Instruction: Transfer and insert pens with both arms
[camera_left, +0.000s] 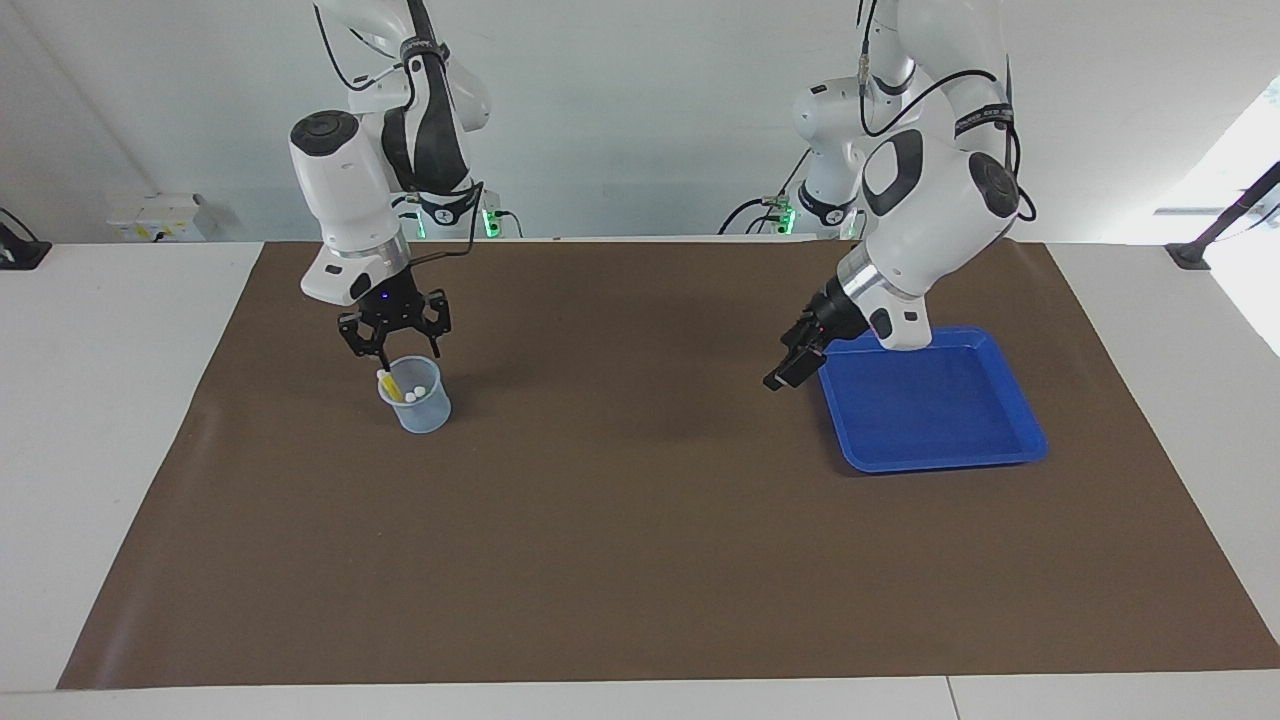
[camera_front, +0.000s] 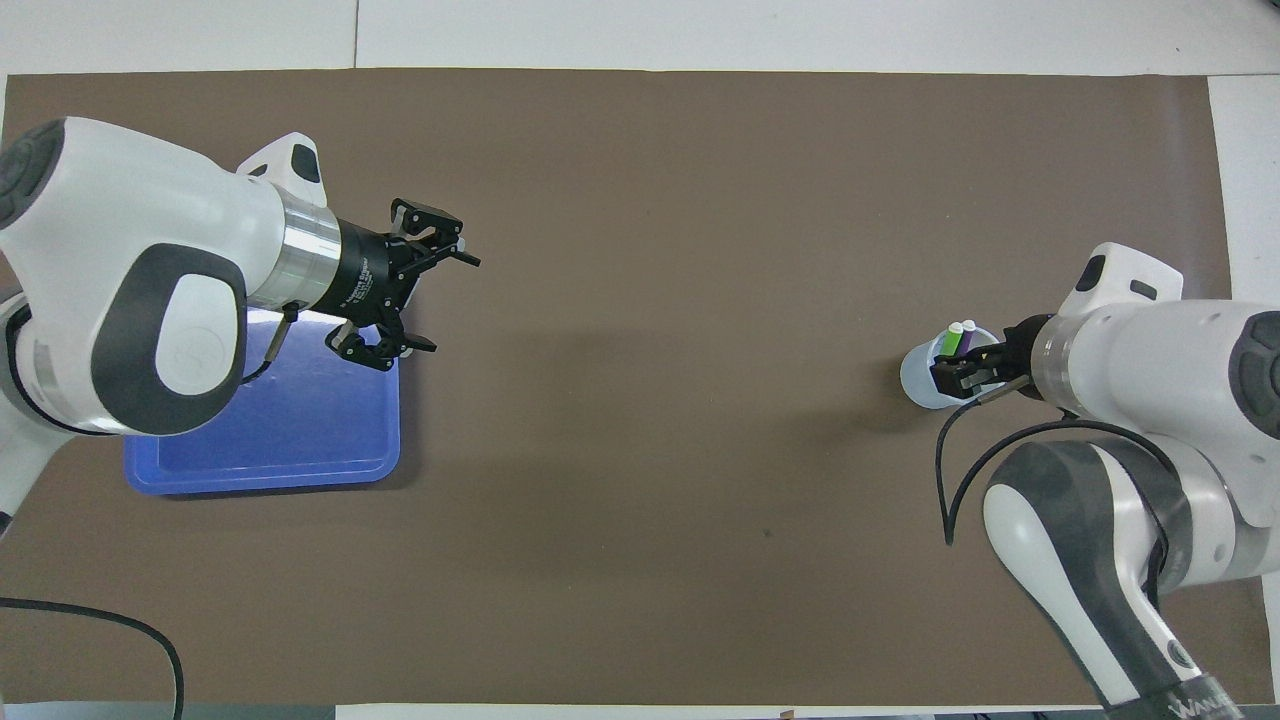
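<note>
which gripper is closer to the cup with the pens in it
Right. The right gripper hangs directly over the cup. The left gripper is at the other end of the table, over the edge of the blue tray.

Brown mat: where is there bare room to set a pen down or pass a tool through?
The widest bare stretch of the brown mat lies between the cup and the blue tray, plus the whole strip farther from the robots. The tray holds nothing. It is crowded at the cup: pens inside, right tool just above. The left tool hangs open at the tray's edge.
</note>
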